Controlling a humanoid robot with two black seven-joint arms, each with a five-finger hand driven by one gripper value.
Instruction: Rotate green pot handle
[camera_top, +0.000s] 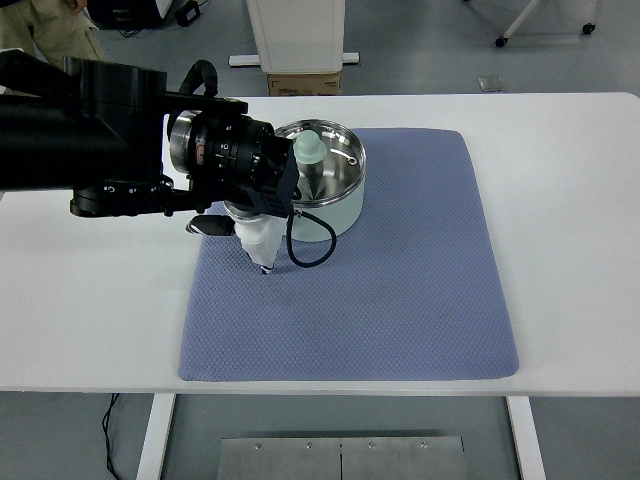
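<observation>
Pot (325, 190): pale green, lidded, on the far left part of the blue mat (400, 290) on the bench (570, 200).
Left hand (258, 238): just left of the pot, pointing down at the mat.
Fingers: grip impossible to tell.

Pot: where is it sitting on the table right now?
In the head view, the pot sits on the far-left part of the blue mat, left of table centre, with the left hand right against its left side.
</observation>
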